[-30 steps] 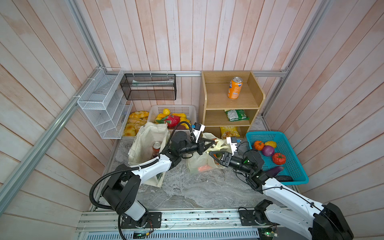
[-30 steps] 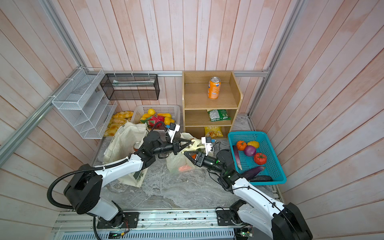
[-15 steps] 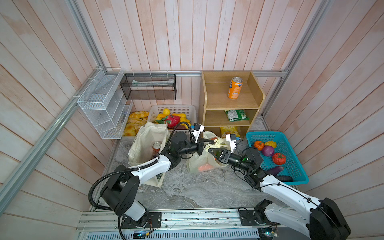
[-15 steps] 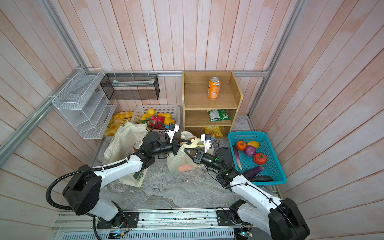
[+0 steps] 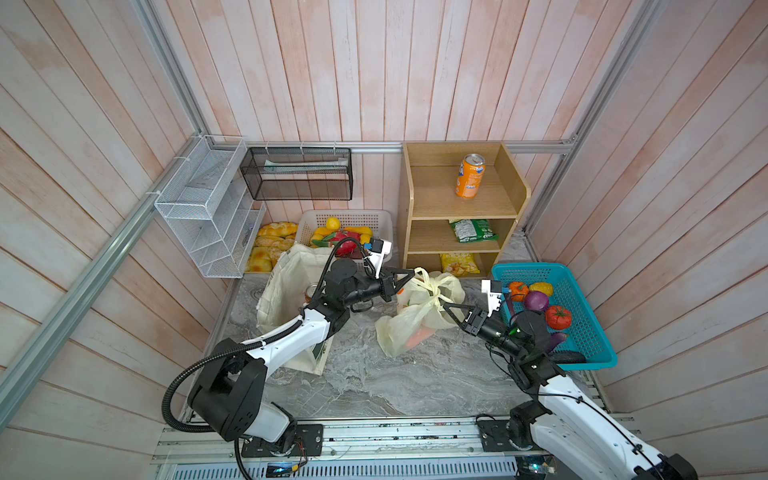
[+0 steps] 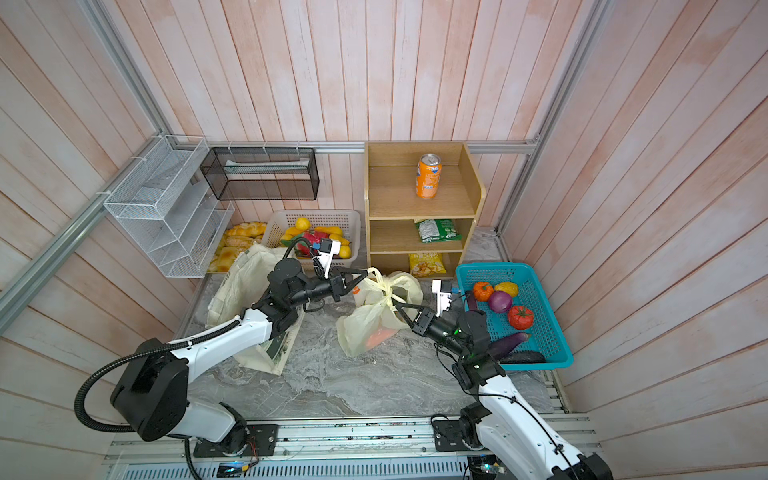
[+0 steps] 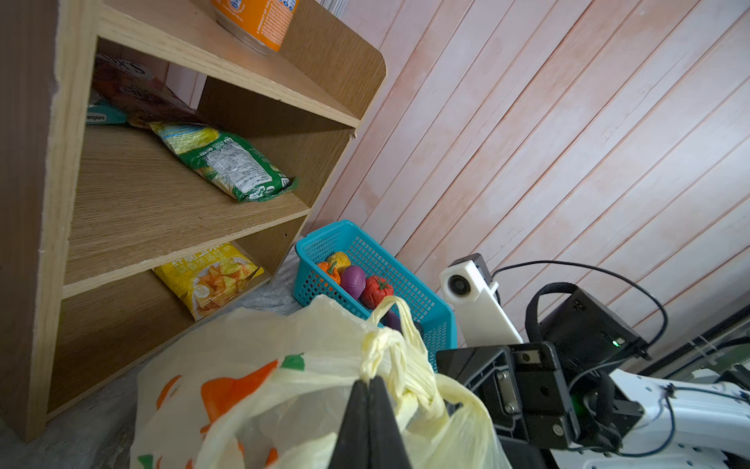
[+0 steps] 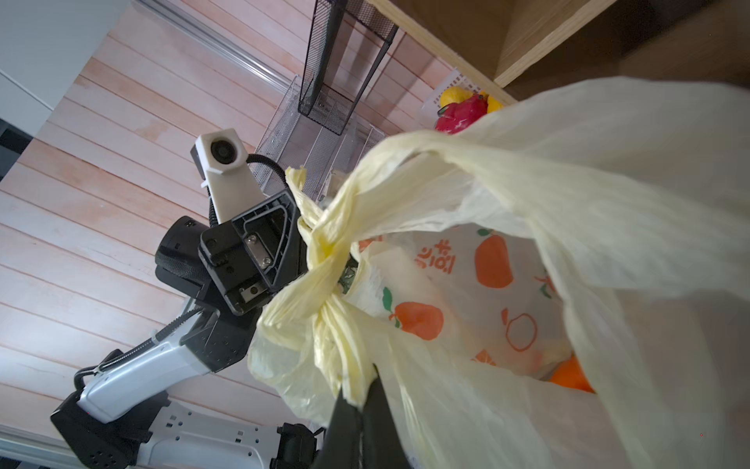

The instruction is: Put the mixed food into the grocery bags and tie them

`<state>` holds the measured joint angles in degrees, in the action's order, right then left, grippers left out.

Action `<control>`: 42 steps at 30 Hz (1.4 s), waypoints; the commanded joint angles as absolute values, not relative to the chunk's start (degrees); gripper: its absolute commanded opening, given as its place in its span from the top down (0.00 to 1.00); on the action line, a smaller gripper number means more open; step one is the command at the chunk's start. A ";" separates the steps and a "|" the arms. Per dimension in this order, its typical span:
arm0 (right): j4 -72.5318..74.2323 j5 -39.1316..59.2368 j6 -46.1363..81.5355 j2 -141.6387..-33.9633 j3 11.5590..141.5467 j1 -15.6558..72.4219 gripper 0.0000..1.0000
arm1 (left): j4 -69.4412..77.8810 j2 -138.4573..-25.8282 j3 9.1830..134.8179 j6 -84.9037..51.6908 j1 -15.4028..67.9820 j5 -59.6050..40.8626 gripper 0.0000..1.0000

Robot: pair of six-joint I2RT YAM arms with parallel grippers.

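Your left gripper [image 5: 409, 273] and right gripper [image 5: 445, 306] are clamping tight on the plastic bag [image 5: 409, 332] at its knot; the tote [image 5: 284, 276], at nine o'clock from it, is sitting untied.

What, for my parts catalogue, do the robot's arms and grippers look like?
Left arm and right arm: white shells, black joints. Left gripper and right gripper: black, tapering to points, white cameras on top. Ribbed black hose on the left arm.

The right pincer [image 5: 444, 306], open a second ago, has clamped shut on the plastic bag's [image 5: 400, 337] twisted handle.
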<state>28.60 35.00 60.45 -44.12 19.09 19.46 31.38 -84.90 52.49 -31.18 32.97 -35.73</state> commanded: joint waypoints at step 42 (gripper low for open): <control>28.71 32.20 68.14 -48.94 15.15 -9.45 1.00 | 45.29 -84.64 44.81 -41.36 28.31 -26.54 1.00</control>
